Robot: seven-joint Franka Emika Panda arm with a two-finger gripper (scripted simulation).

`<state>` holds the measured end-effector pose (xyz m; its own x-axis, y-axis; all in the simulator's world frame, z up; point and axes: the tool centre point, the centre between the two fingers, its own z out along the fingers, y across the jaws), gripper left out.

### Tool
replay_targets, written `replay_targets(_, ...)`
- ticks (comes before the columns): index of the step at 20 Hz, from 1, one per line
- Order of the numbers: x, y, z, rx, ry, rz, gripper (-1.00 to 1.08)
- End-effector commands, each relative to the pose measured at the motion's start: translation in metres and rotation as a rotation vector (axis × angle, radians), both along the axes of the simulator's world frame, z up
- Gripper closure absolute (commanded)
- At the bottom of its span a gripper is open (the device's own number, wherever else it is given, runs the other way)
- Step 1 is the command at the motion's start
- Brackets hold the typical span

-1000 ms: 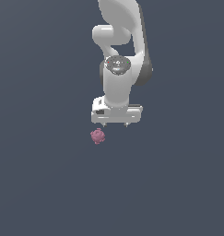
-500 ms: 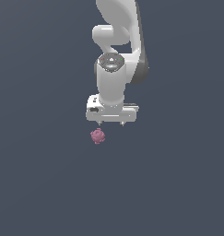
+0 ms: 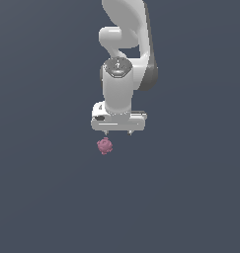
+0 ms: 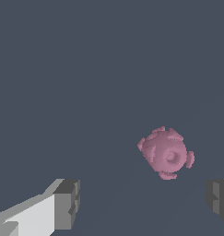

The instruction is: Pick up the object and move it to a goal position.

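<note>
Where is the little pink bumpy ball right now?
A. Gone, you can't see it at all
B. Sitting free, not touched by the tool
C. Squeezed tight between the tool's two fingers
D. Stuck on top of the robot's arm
B. The pink bumpy ball lies apart from the open tool; in the wrist view both fingers stand wide of it, touching nothing.

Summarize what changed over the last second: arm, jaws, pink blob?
The gripper shifted slightly toward the exterior view's left, closing on the pink blob. It now hangs just above the blob and a little to the exterior view's right of it. Nothing was taken hold of or let go: the jaws are open and empty, and in the wrist view the blob lies apart from both. The blob itself stayed put.
</note>
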<state>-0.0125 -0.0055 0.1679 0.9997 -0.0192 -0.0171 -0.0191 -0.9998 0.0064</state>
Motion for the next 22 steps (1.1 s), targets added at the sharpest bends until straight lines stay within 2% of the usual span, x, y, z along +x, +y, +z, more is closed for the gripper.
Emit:
replay_targets(1,0.000,-0.003,-0.003,0.000,0.000,0.020,-0.92)
replay_targets(9,-0.002,-0.017,-0.018,0.001,-0.002,0.138,-0.92)
replay_targets(22,-0.008,-0.050,-0.055,0.006,-0.008,0.429,-0.92)
